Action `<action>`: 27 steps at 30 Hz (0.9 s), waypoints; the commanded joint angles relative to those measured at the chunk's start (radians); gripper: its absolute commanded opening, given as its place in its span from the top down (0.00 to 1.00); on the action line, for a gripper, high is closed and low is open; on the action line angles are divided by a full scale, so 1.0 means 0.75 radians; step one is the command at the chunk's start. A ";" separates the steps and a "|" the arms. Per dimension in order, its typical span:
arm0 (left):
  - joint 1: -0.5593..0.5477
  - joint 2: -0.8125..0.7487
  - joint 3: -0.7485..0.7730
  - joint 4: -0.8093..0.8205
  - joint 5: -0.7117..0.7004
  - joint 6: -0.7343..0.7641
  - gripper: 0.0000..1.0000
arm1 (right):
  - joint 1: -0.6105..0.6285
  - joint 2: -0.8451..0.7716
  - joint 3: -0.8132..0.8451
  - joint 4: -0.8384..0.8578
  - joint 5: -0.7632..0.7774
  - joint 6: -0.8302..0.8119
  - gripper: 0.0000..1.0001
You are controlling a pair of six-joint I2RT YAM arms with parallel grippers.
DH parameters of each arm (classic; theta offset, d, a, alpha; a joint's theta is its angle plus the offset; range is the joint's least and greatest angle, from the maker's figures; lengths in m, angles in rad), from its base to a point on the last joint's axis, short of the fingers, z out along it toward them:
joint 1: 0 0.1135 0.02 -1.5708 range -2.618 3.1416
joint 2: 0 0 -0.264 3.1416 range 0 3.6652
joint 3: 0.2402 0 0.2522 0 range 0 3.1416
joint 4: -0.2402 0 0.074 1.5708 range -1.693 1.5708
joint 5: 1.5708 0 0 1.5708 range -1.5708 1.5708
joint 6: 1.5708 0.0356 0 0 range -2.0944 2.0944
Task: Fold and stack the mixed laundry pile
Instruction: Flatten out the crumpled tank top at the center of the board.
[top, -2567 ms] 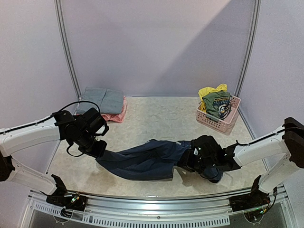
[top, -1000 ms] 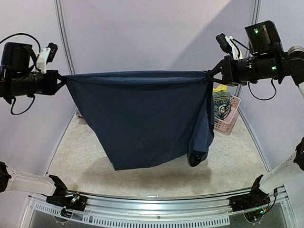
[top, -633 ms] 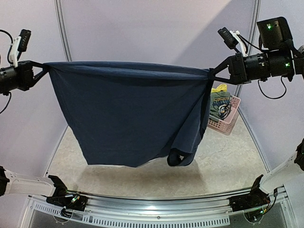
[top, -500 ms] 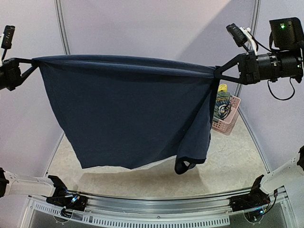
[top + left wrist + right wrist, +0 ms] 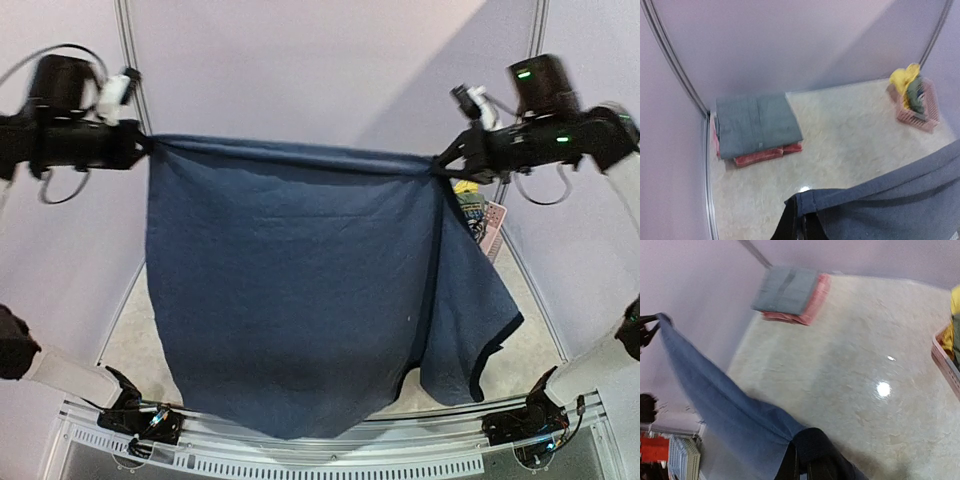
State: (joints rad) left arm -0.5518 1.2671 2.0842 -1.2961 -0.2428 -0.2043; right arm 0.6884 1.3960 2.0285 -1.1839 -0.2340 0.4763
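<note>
A navy top (image 5: 300,290) hangs spread high in the air between my two grippers, its hem reaching down to the near edge. My left gripper (image 5: 143,146) is shut on its upper left corner (image 5: 810,205). My right gripper (image 5: 440,164) is shut on its upper right corner (image 5: 810,442). A pink basket (image 5: 492,225) at the back right is mostly hidden behind the cloth; in the left wrist view it (image 5: 920,107) holds a yellow piece (image 5: 903,77) and a green tee (image 5: 915,92). A folded grey shirt (image 5: 755,122) lies at the back left.
The grey shirt rests on a folded red-pink garment (image 5: 765,154) by the back left corner post (image 5: 675,60). The pale table top (image 5: 850,135) lies far below both grippers. White walls close the back and sides.
Both arms lifted the navy top from the table and stretched it out. In the last half second both grippers drew inward and away from the camera, and the cloth's hem now hangs lower in the picture.
</note>
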 commanded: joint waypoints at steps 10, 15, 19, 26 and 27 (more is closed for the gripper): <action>0.342 0.847 -0.504 0.293 0.109 -0.131 0.48 | -0.271 1.062 0.199 0.111 -0.044 0.064 0.33; 0.338 0.736 -0.593 0.313 0.112 -0.151 0.24 | -0.271 0.997 0.074 0.095 0.061 0.038 0.22; 0.318 0.612 -0.748 0.309 0.148 -0.160 0.23 | -0.270 0.851 -0.206 0.146 0.123 0.029 0.22; 0.197 0.367 -1.113 0.374 0.306 -0.268 0.29 | -0.262 0.507 -0.715 0.268 0.125 0.134 0.27; 0.167 0.346 -1.157 0.389 0.313 -0.291 0.30 | -0.261 0.458 -0.775 0.287 0.134 0.165 0.28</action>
State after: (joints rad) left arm -0.3508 1.5879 1.3334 -1.0435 -0.0906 -0.3557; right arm 0.4839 1.8759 1.5883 -1.0286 -0.1619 0.5335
